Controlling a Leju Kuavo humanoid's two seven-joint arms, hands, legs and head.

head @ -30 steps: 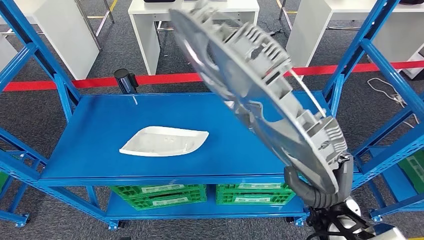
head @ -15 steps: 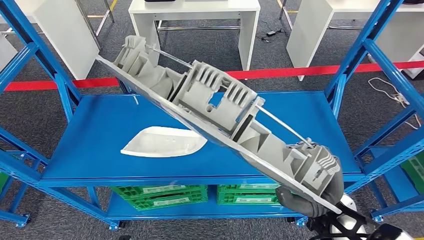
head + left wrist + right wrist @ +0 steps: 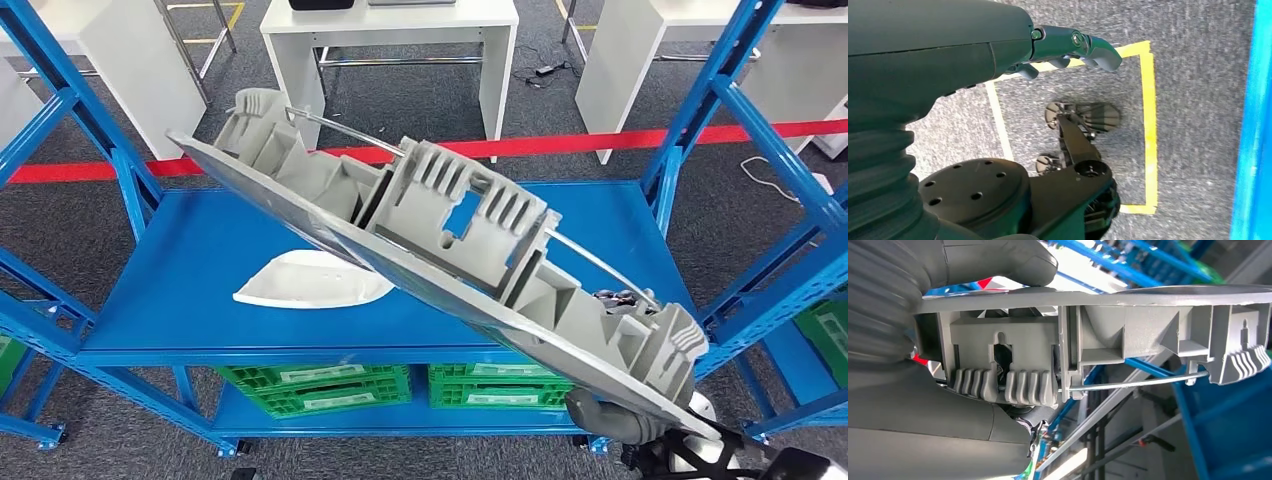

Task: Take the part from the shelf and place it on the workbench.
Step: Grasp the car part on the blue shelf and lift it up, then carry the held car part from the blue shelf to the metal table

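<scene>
The right hand [image 3: 610, 415] grips one end of the grey part [image 3: 440, 270], lifted off the shelf [image 3: 200, 260] beyond it, workbench placement pending.

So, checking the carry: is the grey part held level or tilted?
Tilted. The grey part slopes down from upper left toward the right hand gripping its low end.

The part [image 3: 440, 255] is a long grey cast housing with ribs and a thin metal rod, tilted diagonally in the air above the blue shelf [image 3: 200, 260].
</scene>
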